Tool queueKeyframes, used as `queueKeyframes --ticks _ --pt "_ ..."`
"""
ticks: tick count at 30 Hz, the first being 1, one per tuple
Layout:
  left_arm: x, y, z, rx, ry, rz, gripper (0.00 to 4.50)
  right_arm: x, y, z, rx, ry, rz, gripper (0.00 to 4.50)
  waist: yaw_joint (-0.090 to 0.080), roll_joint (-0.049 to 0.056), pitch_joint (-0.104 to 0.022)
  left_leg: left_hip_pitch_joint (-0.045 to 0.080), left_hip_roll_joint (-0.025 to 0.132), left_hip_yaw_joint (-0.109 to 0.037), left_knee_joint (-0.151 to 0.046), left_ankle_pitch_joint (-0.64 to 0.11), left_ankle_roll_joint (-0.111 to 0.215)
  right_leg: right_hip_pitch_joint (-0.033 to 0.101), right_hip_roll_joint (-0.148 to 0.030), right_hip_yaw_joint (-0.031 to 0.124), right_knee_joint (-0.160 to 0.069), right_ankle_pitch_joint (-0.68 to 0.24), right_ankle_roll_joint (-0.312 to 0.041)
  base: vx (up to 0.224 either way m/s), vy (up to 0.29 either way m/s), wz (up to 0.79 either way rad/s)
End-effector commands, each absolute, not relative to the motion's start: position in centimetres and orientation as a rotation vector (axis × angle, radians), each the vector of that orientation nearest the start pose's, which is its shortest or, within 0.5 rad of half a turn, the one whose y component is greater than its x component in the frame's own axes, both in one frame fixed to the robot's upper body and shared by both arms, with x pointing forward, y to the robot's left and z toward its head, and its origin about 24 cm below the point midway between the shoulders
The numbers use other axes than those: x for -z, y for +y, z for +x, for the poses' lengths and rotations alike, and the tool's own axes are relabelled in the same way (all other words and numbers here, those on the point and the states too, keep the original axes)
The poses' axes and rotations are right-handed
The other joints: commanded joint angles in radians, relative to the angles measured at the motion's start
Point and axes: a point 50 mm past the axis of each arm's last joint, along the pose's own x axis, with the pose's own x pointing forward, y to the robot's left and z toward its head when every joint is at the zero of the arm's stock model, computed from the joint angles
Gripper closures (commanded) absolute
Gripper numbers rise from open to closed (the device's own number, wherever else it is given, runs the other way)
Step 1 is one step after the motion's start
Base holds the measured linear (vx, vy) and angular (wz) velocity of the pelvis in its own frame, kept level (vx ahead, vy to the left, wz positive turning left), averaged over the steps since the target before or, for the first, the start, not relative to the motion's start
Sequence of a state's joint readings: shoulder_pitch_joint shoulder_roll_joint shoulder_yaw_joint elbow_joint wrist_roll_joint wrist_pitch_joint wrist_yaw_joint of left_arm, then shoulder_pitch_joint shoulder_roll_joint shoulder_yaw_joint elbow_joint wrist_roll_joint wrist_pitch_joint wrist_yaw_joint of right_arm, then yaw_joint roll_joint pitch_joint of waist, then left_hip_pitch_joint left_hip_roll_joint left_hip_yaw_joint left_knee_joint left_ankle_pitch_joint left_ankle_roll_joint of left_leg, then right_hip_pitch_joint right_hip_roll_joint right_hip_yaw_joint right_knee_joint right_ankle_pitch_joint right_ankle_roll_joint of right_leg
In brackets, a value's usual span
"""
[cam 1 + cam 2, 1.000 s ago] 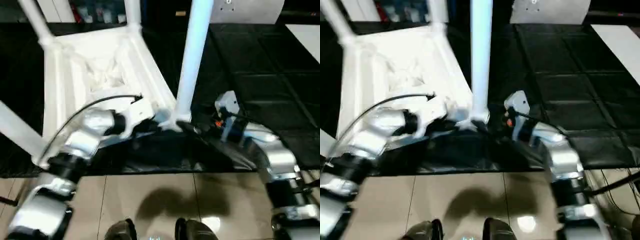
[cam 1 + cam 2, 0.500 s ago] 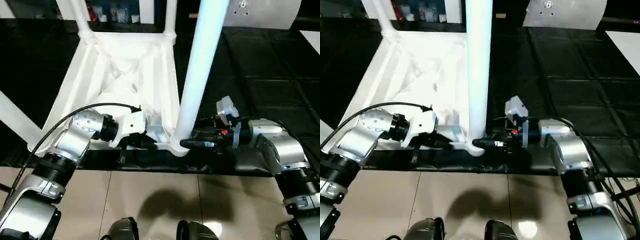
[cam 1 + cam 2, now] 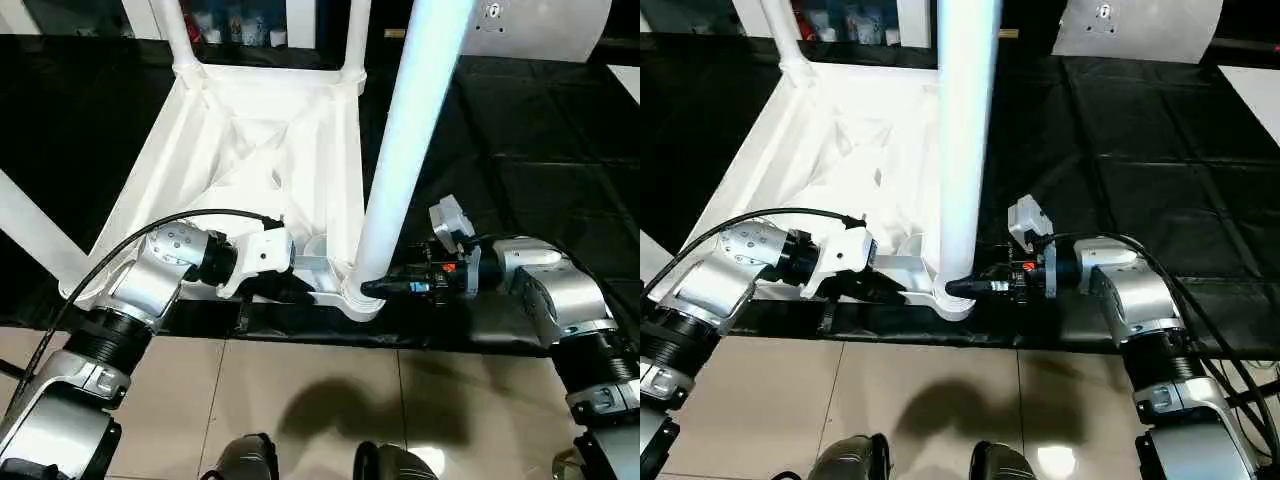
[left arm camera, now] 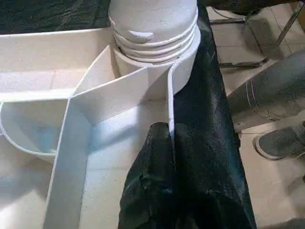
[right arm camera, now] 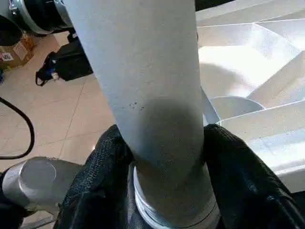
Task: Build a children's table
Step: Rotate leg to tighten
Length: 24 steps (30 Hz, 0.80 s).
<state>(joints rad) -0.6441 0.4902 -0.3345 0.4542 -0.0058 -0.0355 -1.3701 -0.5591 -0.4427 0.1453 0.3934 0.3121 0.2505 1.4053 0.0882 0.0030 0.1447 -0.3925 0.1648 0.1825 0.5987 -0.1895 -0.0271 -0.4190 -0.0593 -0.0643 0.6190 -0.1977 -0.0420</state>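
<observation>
A: Table top (image 3: 250, 150)?
B: White moulded plastic, upside down on a black mat (image 3: 520, 150), ribbed underside facing up, thin ribs crossing diagonally. Round socket (image 3: 360, 297) at the corner nearest the robot.

A: Legs?
B: Smooth white tubes. One leg (image 3: 400, 170) stands upright in that near socket; ringed grooves show at its base in the left wrist view. Two more legs rise from the far corners, another slants off the top's left side.

A: Left gripper (image 4: 167, 143)?
B: Clamped tight on the top's thin rim wall (image 4: 169, 102), just beside the socket. Fingers (image 4: 152, 157) wear crinkly black fabric, one either side of the wall.

A: Right gripper (image 5: 164, 157)?
B: At the leg's base, opposite side of the socket from the left one. Black textured fingers (image 5: 102, 167) sit either side of the tube, right against it. Looks like a grip, can't tell if it's fully tight.

A: Floor?
B: Glossy beige tiles (image 3: 300, 400), nearer the robot than the mat.
</observation>
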Motion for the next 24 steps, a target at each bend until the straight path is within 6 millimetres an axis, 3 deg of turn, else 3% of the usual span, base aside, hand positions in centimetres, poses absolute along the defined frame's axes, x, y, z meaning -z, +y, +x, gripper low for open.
queueKeyframes --ticks 1,4,7,9,12,14,19,22,24 --pt "-9.5 13.1 31.4 1.543 0.289 0.648 4.50 -9.7 -14.6 29.9 -1.512 0.235 -0.059 2.47 -0.004 -0.004 -0.091 0.023 0.077 -0.023 -0.053 0.043 0.184 0.062 -0.098 0.058 -0.039 0.073 -0.312 0.000 0.000 0.00" --pt "-9.6 12.7 31.7 1.505 0.284 0.620 4.50 -9.3 -14.1 29.7 -1.456 0.203 -0.054 2.48 -0.002 -0.003 -0.090 0.024 0.080 -0.023 -0.055 0.041 0.183 0.059 -0.099 0.059 -0.040 0.068 -0.310 0.000 0.000 0.00" --pt "-10.1 11.9 32.3 1.435 0.258 0.554 4.50 -8.6 -13.1 30.2 -1.290 0.170 -0.044 2.51 -0.007 -0.004 -0.081 0.023 0.078 -0.022 -0.061 -0.031 0.145 0.057 -0.102 0.061 -0.057 -0.041 -0.297 0.000 0.000 0.00" --pt "-10.4 10.7 33.1 1.358 0.249 0.508 4.50 -7.9 -11.4 30.4 -1.128 0.183 0.016 2.52 -0.011 -0.005 -0.073 0.028 0.074 -0.025 -0.072 -0.119 0.073 0.056 -0.104 0.063 -0.075 -0.214 -0.262 0.000 0.000 0.00" --pt "-10.4 9.8 33.5 1.306 0.261 0.510 4.50 -7.8 -10.1 30.5 -1.050 0.189 0.069 2.54 -0.029 -0.010 -0.071 0.020 0.067 -0.034 -0.081 -0.156 0.020 0.066 -0.108 0.062 -0.088 -0.344 -0.197 0.000 0.000 0.00" --pt "-10.5 8.6 34.1 1.224 0.260 0.488 4.50 -7.6 -8.4 30.6 -0.955 0.178 0.079 2.54 -0.039 -0.008 -0.069 0.025 0.067 -0.031 -0.081 -0.159 0.018 0.054 -0.103 0.064 -0.093 -0.337 -0.192 0.000 0.000 0.00" --pt "-10.9 6.6 35.3 1.065 0.246 0.429 4.50 -7.4 -6.1 31.5 -0.753 0.172 0.143 2.55 -0.050 -0.008 -0.069 0.022 0.061 -0.028 -0.081 -0.149 0.024 0.053 -0.100 0.065 -0.096 -0.316 -0.189 0.000 0.000 0.00" --pt "-11.5 5.3 36.0 0.950 0.223 0.400 4.50 -7.7 -4.7 32.3 -0.599 0.181 0.203 2.55 -0.054 -0.003 -0.070 0.024 0.062 -0.030 -0.083 -0.148 0.018 0.051 -0.098 0.064 -0.095 -0.288 -0.194 0.000 0.000 0.00" --pt "-11.8 4.8 35.9 0.954 0.193 0.392 4.50 -8.2 -4.3 32.5 -0.610 0.149 0.235 1.99 -0.052 -0.002 -0.078 0.020 0.062 -0.030 -0.081 -0.100 0.042 0.062 -0.098 0.062 -0.087 -0.184 -0.208 0.000 0.000 0.00"
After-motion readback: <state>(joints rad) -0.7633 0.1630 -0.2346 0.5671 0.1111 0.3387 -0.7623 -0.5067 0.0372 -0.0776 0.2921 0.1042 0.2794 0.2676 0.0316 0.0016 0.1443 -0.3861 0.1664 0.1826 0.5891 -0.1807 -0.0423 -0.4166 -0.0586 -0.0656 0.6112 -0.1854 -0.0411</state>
